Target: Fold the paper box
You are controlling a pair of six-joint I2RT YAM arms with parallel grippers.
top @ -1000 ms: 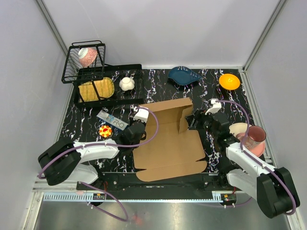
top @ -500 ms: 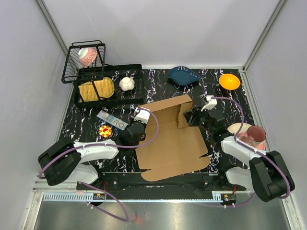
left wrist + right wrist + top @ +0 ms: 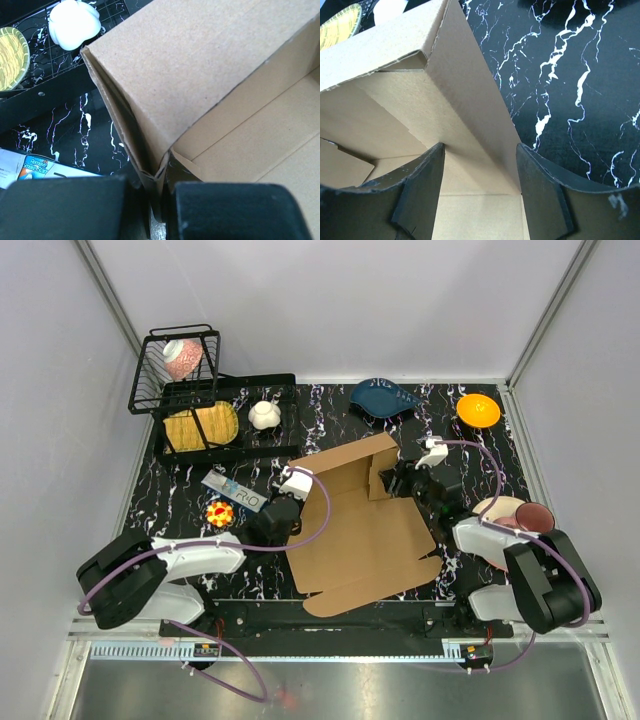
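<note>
Raised paper box [image 3: 360, 540] wall between left fingers [image 3: 62, 210]

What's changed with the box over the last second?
The right jaws moved left and away, open astride the right flap, pushing it inward; the box swung slightly anticlockwise, near edge going right. The left jaws stayed shut on its left wall. Everything else stayed put.

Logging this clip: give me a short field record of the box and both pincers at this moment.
box: paper box partly folded; far and left walls raised, near panel lying flat
left pincer: shut on the left wall's edge
right pincer: open, straddling the raised right flap
nearby: blue dish and orange bowl beyond the box
</note>
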